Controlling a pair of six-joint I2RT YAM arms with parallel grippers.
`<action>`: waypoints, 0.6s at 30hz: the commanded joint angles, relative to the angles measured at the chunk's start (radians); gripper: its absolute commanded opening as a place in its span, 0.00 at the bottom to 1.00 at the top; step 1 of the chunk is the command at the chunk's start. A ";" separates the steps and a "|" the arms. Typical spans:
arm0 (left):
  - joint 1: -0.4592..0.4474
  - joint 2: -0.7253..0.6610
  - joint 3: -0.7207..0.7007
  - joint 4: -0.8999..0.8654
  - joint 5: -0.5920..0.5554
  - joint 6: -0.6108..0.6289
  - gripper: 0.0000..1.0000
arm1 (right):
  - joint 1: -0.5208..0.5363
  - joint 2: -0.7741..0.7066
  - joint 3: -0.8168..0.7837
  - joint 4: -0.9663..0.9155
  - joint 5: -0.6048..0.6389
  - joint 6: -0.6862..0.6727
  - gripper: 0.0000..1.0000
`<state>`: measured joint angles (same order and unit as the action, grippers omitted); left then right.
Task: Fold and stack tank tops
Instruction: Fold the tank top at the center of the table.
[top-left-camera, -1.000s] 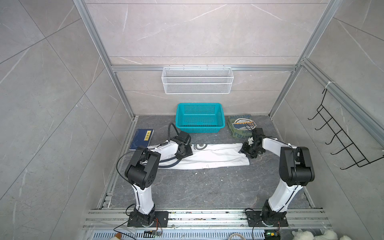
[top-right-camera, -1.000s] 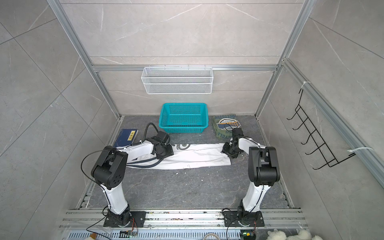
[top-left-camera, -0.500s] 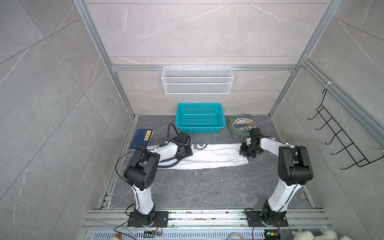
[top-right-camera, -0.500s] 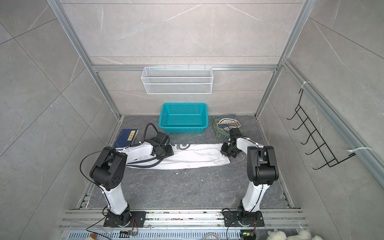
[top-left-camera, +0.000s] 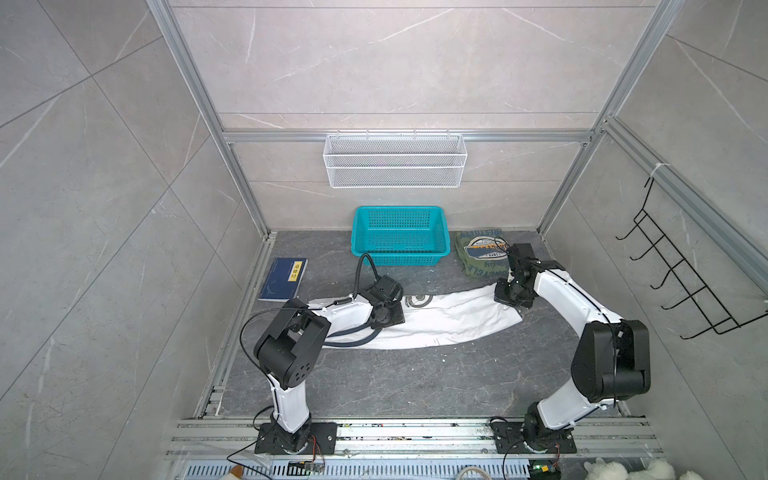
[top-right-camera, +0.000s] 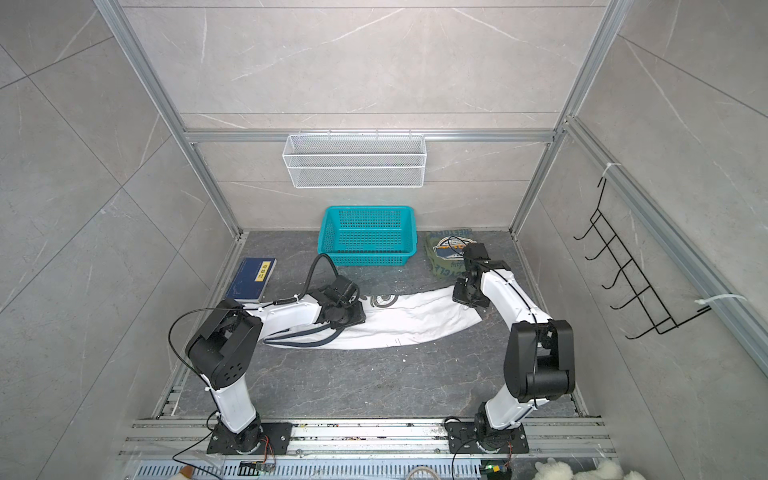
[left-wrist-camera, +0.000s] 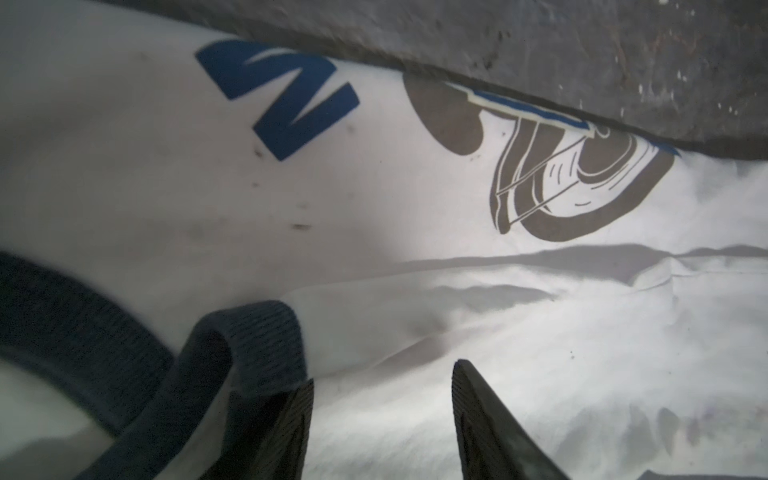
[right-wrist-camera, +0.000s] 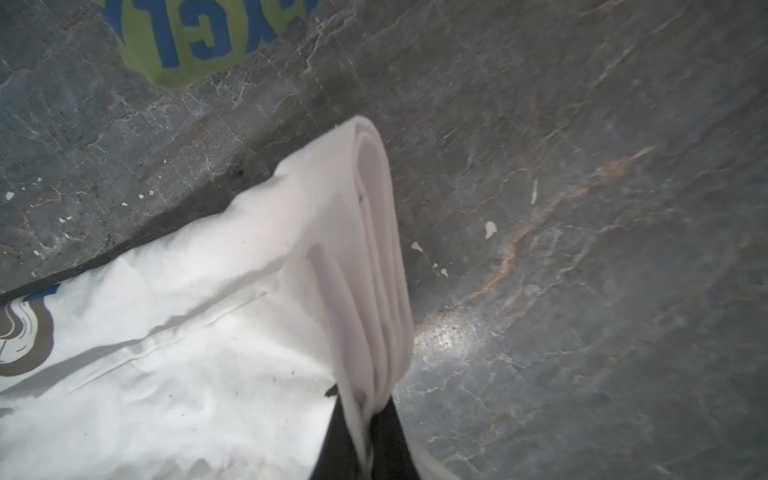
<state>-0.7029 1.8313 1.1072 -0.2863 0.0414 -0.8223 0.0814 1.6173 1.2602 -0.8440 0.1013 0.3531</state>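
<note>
Left arm (top-left-camera: 345, 309) reaching low, left gripper (left-wrist-camera: 381, 374) parted over the trimmed end of the white tank top (top-left-camera: 440, 322), gripping nothing, shirt lying stretched across the floor, right gripper (right-wrist-camera: 365, 409) clamped on its bunched far end, right arm (top-left-camera: 565, 299) bent, olive green tank top (top-left-camera: 478, 257) folded just beyond.

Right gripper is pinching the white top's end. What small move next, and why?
Probably close the left gripper on the cloth by the navy trim: its jaws stand open over the white tank top, while the right gripper is shut on the opposite, bunched end.
</note>
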 joint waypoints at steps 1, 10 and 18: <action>-0.027 -0.014 0.025 -0.054 0.049 -0.050 0.57 | 0.072 -0.042 0.089 -0.139 0.141 -0.038 0.00; -0.019 -0.157 -0.048 -0.040 -0.031 -0.050 0.57 | 0.289 -0.088 0.264 -0.244 0.016 0.004 0.00; 0.020 -0.304 -0.242 0.074 -0.078 -0.112 0.57 | 0.473 -0.025 0.283 -0.100 -0.156 0.138 0.00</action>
<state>-0.6960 1.5799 0.9066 -0.2592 0.0006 -0.8955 0.5179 1.5581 1.5280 -1.0042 0.0319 0.4175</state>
